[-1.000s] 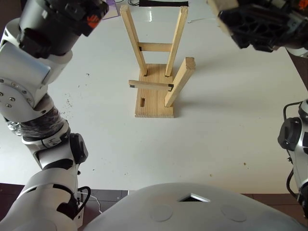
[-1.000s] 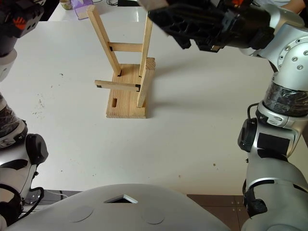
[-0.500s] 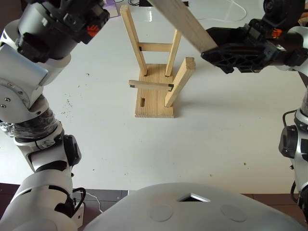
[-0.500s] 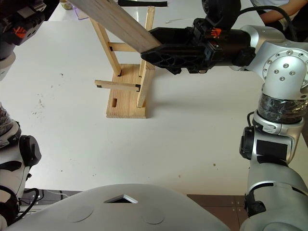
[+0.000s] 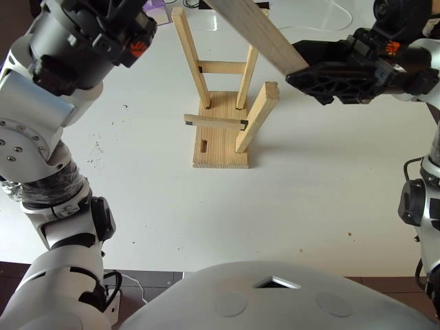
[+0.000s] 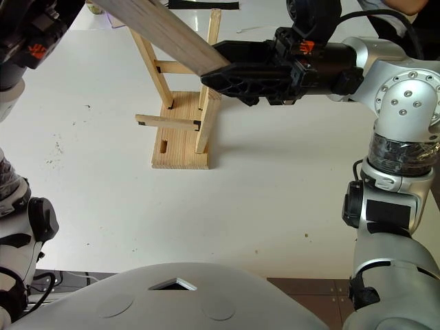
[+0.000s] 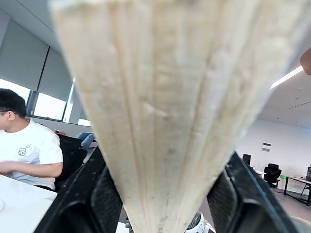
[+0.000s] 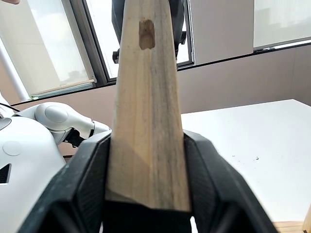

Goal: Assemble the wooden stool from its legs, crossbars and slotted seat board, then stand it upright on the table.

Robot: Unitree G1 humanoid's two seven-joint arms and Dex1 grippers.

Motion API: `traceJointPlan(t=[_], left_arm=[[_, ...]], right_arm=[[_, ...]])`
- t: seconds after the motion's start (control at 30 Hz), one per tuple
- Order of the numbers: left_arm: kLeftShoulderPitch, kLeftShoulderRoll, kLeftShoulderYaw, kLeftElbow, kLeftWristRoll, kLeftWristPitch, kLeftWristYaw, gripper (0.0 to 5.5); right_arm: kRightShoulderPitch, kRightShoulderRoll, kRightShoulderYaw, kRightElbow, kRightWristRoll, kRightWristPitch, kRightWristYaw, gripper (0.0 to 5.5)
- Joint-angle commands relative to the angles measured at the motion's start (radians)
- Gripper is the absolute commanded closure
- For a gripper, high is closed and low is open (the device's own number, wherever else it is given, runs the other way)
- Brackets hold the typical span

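Observation:
The slotted seat board [image 5: 221, 157] lies flat on the white table [image 5: 330, 192]. Two legs stand in its far slots, joined by a crossbar [image 5: 221, 67]. A third leg [image 5: 258, 117] leans in a near slot, with a second crossbar [image 5: 214, 122] jutting out from it. One slot [image 5: 205, 145] is empty. A loose wooden leg [image 5: 258, 33] hangs slanted above the stool. My right gripper [image 5: 299, 69] is shut on its lower end, as the right wrist view shows with the leg [image 8: 147, 97]. My left gripper [image 7: 163, 194] is shut on the same leg [image 7: 160, 97], up beyond the picture's top.
A purple object [image 5: 159, 8] and a dark strip [image 5: 227, 5] sit at the table's far edge, with thin cables [image 5: 333, 17] at the far right. Small dark specks [image 5: 96, 146] dot the table to the left of the board.
Over the last second my right gripper swung down and to the left, bringing the loose leg slanted over the stool. In the last half second it has barely moved; my left arm shifted slightly.

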Motion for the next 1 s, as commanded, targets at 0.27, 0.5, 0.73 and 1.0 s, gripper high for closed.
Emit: traceJointPlan(t=[0.27, 0.5, 0.73, 1.0], left_arm=[[-0.043, -0.003, -0.023, 0.014, 0.073, -0.033, 0.006, 3.44], [-0.074, 0.149, 0.081, 0.130, 0.263, -0.053, -0.100, 3.45], [0.025, 0.432, 0.077, 0.347, 0.637, -0.108, -0.494, 3.45], [0.325, 0.309, 0.018, 0.432, 0.933, -0.319, -0.655, 3.46]], right_arm=[[0.006, -0.015, 0.006, -0.006, -0.105, -0.127, 0.005, 2.18], [-0.002, -0.043, -0.170, 0.071, -0.096, -0.180, -0.099, 1.90], [0.108, -0.055, -0.379, 0.002, -0.052, -0.224, -0.248, 1.90], [0.155, -0.038, -0.363, 0.092, -0.086, -0.295, -0.218, 1.90]])
